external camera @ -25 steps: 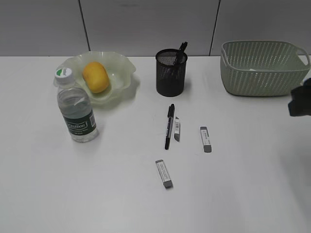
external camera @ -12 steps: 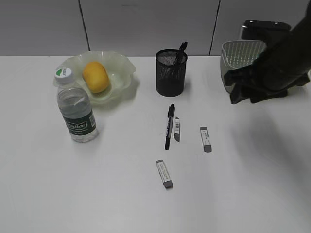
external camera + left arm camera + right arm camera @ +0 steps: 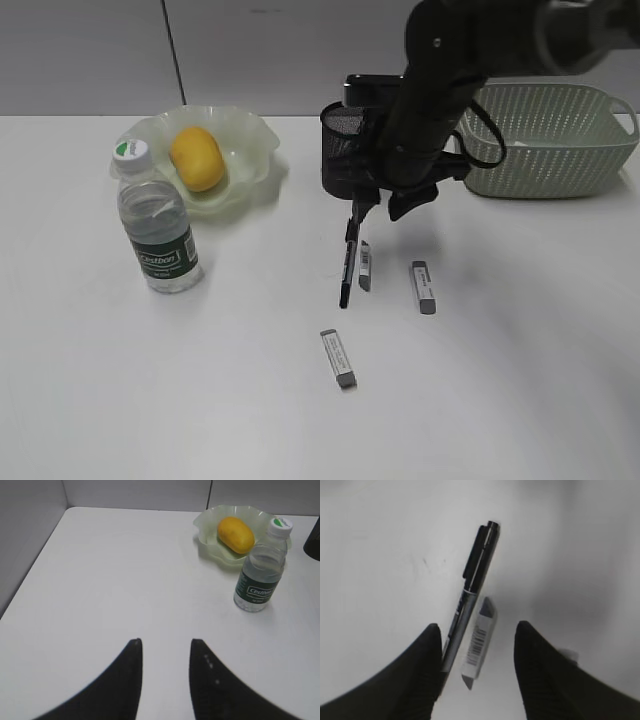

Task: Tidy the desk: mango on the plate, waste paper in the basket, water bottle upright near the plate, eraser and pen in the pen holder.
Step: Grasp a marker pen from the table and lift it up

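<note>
Am noting mango (image 3: pixel 197 158) plated, water bottle (image 3: pixel 155 226) upright; am hovering right gripper (image 3: pixel 477 645), jaws apart and empty, over pen (image 3: pixel 471 590) and eraser (image 3: pixel 478 642).

Bare table (image 3: pixel 520 380) front and right; pen holder (image 3: pixel 345 160) close behind pen (image 3: pixel 347 262) and eraser (image 3: pixel 365 266)

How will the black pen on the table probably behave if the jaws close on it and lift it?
The pen looks stiff and slim, so it likely stays straight when lifted. Its round, smooth barrel may roll or slip if nudged sideways. An eraser lies right beside it, so the open jaws of the right gripper could easily catch both together.
</note>
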